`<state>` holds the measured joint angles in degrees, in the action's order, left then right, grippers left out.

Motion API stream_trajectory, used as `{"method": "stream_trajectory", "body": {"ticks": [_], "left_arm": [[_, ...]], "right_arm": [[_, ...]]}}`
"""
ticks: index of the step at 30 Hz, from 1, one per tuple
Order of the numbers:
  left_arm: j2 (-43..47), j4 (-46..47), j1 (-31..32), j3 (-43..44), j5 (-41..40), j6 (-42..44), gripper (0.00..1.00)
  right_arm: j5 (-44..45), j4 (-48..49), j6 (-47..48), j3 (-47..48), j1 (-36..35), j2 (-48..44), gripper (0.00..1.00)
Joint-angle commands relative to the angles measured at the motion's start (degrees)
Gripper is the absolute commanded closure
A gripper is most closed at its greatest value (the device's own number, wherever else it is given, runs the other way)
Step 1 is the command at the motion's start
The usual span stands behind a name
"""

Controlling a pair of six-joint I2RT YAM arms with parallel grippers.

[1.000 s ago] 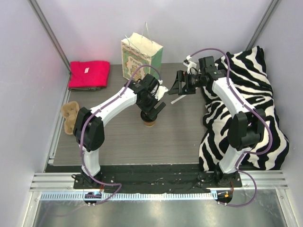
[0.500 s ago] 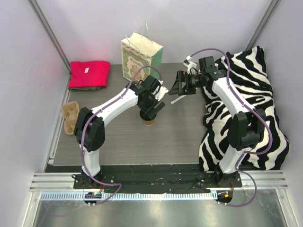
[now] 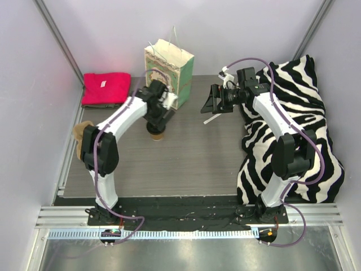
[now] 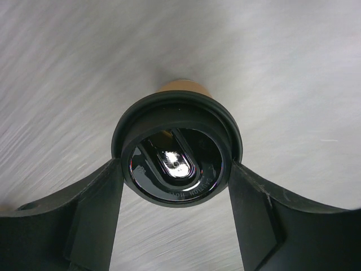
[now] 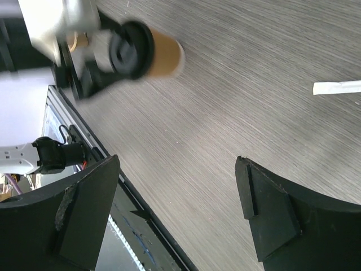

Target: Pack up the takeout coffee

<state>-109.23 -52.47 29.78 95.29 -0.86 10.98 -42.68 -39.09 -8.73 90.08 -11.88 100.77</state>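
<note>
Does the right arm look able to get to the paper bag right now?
Probably yes: the right tool hangs open right of the bag with only bare table between; the left tool and cup sit in front of the bag.

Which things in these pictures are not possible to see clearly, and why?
Left wrist view: most of the cup, hidden under its black lid.
Top view: cup carrier, partly behind the left arm; bag lettering too small.
Right wrist view: white strip, cut off by the right edge.

Pale lilac walls point(image 3: 242, 25), grey wood-grain tabletop point(image 3: 192, 164)
</note>
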Motion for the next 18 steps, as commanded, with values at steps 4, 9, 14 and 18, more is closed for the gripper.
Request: {"method": "stream_trajectory", "body": {"ticks": [4,9,14,18], "left_arm": [[-1.7,-5.5,-18.0,6.6,-2.7,6.6,0.34],[-5.0,-5.5,-25.6,9.7,-3.5,9.1,0.35],[-7.4,-5.3,-29.5,12.2,-2.8,9.6,0.35],[-7.8,-5.3,-29.5,12.0,-2.5,9.1,0.27]], "right_arm": [[-1.1,0.9,0.5,0.2,0.3,-1.0,0.07],[-1.3,1.1,0.5,0.3,0.4,-0.7,0.07],[-2.0,1.2,-0.1,0.7,0.3,-0.1,0.07],[-2.1,1.1,-0.3,1.1,0.3,0.0,0.07]]}}
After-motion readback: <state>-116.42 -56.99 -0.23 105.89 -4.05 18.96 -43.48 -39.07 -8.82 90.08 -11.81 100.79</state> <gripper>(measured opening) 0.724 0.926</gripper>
